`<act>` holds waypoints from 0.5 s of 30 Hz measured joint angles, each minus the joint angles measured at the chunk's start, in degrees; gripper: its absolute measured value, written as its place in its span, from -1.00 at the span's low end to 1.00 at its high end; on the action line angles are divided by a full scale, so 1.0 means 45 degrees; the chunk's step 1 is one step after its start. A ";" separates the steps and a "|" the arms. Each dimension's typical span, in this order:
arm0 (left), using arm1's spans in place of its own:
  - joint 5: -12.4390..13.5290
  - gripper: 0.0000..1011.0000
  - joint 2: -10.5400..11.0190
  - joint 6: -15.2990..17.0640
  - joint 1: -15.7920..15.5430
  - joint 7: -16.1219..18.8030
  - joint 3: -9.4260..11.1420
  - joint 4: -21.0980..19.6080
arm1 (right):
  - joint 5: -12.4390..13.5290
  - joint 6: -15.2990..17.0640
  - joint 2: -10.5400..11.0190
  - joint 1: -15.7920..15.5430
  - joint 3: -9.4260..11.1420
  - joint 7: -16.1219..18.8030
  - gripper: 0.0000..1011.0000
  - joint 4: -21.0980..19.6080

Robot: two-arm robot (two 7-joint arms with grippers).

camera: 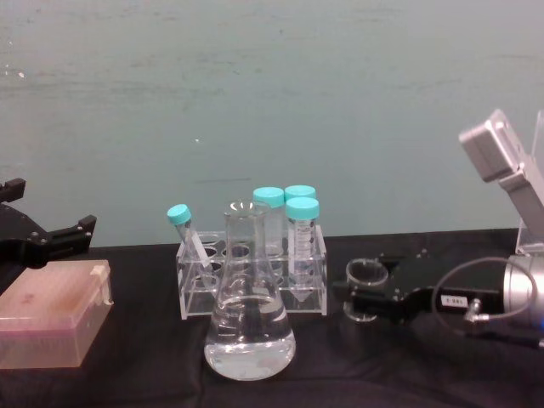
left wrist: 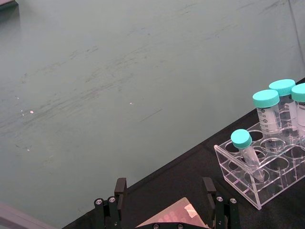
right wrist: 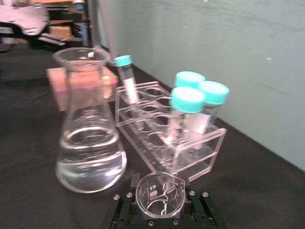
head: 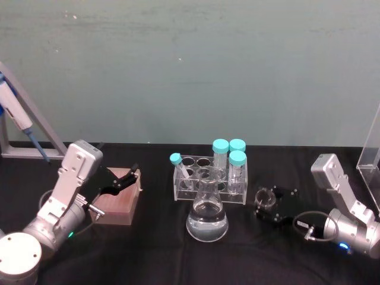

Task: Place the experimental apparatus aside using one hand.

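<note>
Flask (head: 207, 218) sits nearest on the counter (head: 148, 255); my right fingers (right wrist: 195, 203) grip the beaker (right wrist: 159, 196), left fingers (left wrist: 120, 187) spread over the box (head: 119, 206).

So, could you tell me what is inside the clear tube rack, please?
Four teal-capped tubes: three upright at one end, one leaning at the other; other visible holes look empty. The flask in front partly covers the rack. The right gripper holds a beaker.

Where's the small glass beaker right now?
In the head view the small beaker is held right of centre above the black table, between the fingers of the right gripper, just right of the tube rack and conical flask.
</note>
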 joint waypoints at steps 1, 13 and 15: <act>0.0000 0.98 0.0000 0.0000 0.0001 0.0000 0.0000 -0.0001 | -0.0040 -0.0006 -0.0020 0.0028 0.0045 -0.0116 -0.07 0.0033; 0.0000 0.98 0.0000 0.0001 0.0000 0.0000 0.0001 -0.0001 | -0.0360 -0.0060 -0.0391 0.0355 0.1036 -0.2062 -0.07 0.0533; 0.0000 0.98 0.0000 0.0000 0.0001 0.0000 0.0000 0.0000 | -0.0418 -0.0025 -0.0447 0.0357 0.1237 -0.2493 -0.07 0.0532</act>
